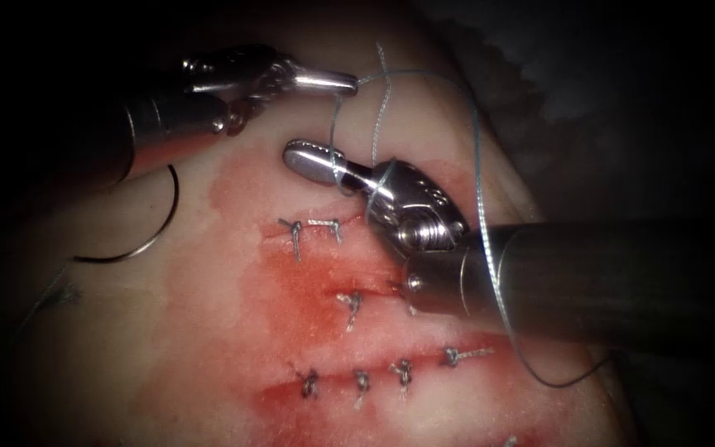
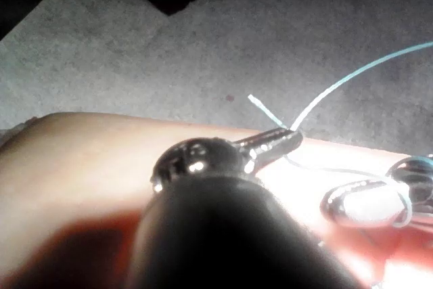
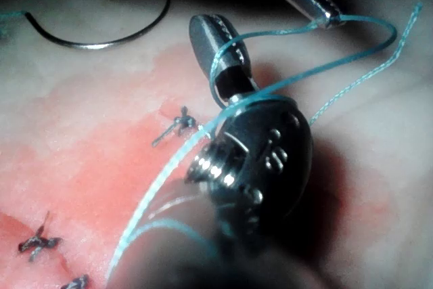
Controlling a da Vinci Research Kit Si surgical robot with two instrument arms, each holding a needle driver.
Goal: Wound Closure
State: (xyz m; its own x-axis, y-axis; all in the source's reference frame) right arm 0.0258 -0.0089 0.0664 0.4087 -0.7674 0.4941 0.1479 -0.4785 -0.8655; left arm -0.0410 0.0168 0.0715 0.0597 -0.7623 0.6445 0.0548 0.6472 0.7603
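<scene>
Both my pincers work above the tissue (image 1: 208, 331). My left pincer (image 1: 349, 81) is clenched on the thread (image 1: 477, 165), gripping it partway along, while a short free end sticks up apart from the jaw tips; the left wrist view shows the same grip (image 2: 292, 135) with the thread (image 2: 352, 78) arching away from it. My right pincer (image 1: 295, 156) lies just below the left one, jaws closed together and grasping nothing, while the thread is wound around the closed jaws in loops. In the right wrist view those loops (image 3: 233, 49) cross the jaws of the right pincer (image 3: 206, 32) and the wrist behind them. From there the thread runs down over the right shaft and curves off toward the tissue's right edge.

Neither pincer holds the needle (image 1: 155, 236). It lies free on the tissue, well to the left of the cut (image 1: 357, 273), just below my left tool's shaft, not in the tissue as far as I can see.

Knotted stitches (image 1: 295, 232) already cross the cut, and red fluid (image 1: 308, 290) stains the tissue around them.
</scene>
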